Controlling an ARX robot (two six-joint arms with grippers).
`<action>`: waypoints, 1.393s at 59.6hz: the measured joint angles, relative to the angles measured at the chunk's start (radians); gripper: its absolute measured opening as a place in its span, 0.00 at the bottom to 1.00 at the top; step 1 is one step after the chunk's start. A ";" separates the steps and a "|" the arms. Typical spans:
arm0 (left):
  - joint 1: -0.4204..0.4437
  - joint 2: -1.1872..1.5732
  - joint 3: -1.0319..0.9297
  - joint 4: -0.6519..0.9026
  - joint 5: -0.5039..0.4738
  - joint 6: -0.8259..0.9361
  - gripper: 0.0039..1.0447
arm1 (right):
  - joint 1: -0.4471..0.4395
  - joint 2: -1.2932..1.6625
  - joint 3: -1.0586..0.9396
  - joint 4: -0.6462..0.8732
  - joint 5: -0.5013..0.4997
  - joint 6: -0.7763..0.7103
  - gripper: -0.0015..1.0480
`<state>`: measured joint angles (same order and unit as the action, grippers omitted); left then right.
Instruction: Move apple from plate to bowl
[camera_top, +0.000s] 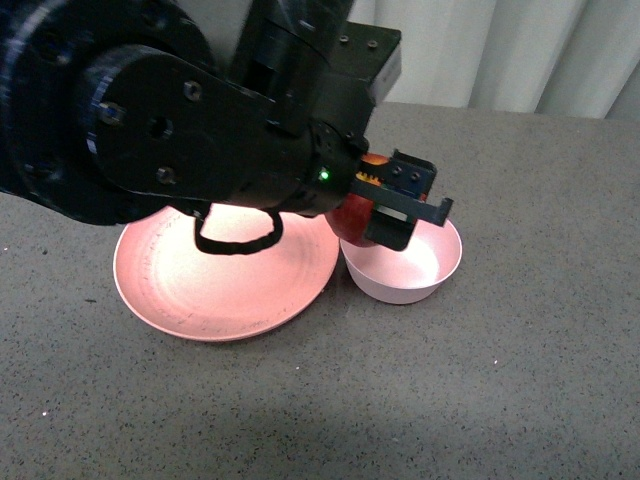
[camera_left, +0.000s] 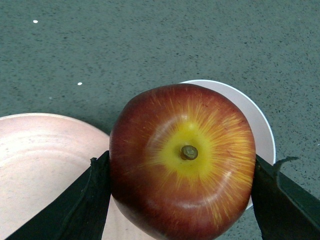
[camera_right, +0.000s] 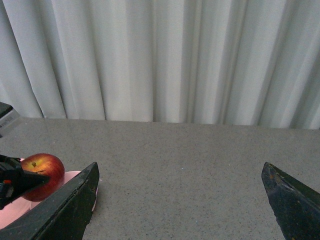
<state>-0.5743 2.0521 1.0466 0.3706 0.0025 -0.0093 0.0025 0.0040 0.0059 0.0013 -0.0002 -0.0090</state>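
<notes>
At centre frame in the front view, the left pincer (camera_left: 182, 200) clamps the apple (camera_top: 352, 220) above the left rim of the bowl (camera_top: 405, 285), off the plate (camera_top: 200, 290). The carry looks nearly done; next, centre it, lower, release.

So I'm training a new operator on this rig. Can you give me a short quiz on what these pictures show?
1. Multiple choice. The glossy dark-red apple is: A, lying on the wide salmon-pink plate; B, clamped in the left gripper; C, resting inside the small pale-pink bowl.
2. True or false: the right gripper is shut on something.
3. Short answer: in the front view, does the bowl stand to the robot's left or right of the plate?

Key: 1 B; 2 false, it is open and empty; 3 right.
</notes>
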 joint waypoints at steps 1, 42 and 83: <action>-0.008 0.007 0.006 -0.001 -0.003 -0.002 0.67 | 0.000 0.000 0.000 0.000 0.000 0.000 0.91; -0.076 0.198 0.152 -0.012 -0.074 -0.035 0.77 | 0.000 0.000 0.000 0.000 0.000 0.000 0.91; 0.050 -0.220 -0.374 0.372 -0.299 -0.132 0.94 | 0.000 0.000 0.000 0.000 0.000 0.000 0.91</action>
<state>-0.5243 1.8324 0.6727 0.7425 -0.2966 -0.1413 0.0025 0.0040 0.0059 0.0013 -0.0002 -0.0090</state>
